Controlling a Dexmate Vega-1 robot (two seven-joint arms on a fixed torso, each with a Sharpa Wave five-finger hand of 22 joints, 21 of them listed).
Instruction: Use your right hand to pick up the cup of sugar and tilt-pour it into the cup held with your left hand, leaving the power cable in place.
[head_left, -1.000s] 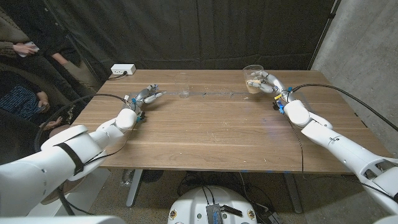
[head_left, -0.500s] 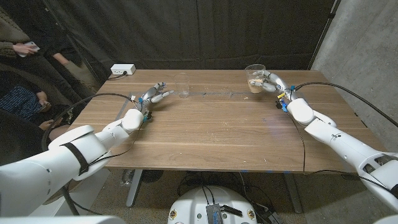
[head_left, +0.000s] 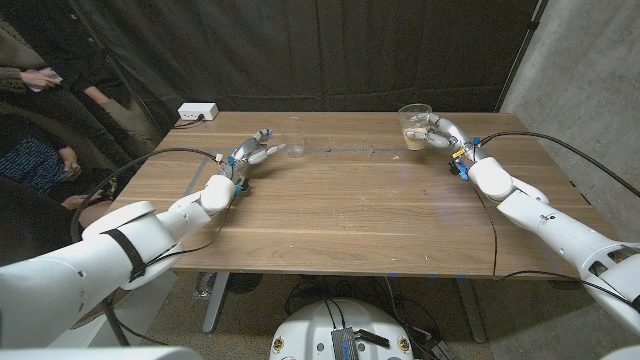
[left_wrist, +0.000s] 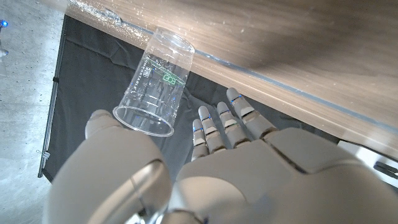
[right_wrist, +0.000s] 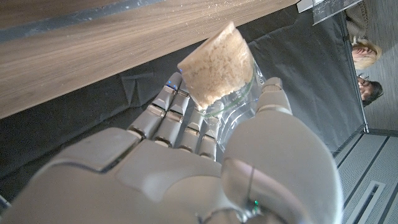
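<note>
Sugar cup (head_left: 413, 126) sits in our right hand (head_left: 437, 132), far right of the table (head_left: 340, 210), lifted well above the wood as far as the head view shows. In the right wrist view the fingers (right_wrist: 171, 118) wrap one side of the sugar cup (right_wrist: 219, 71) and the thumb closes on the other; the brown sugar fills its base. Cup looks near upright in the head view.

Empty cup (head_left: 293, 138) stands upright on the far part of the table, left of middle. Our left hand (head_left: 250, 153) lies just beside it, fingers spread and reaching toward it. From the left wrist view, the clear empty cup (left_wrist: 155, 84) shows between thumb and fingers (left_wrist: 224, 124), with a gap on the finger side; we cannot tell whether the thumb touches it. Nothing gripped by that hand.

Power strip (head_left: 196, 112) sits at the far left corner of the table. Black cable (head_left: 150, 160) runs along our left arm; another cable (head_left: 560, 145) trails from our right wrist.

Person (head_left: 40, 90) stands past the table's left side.
</note>
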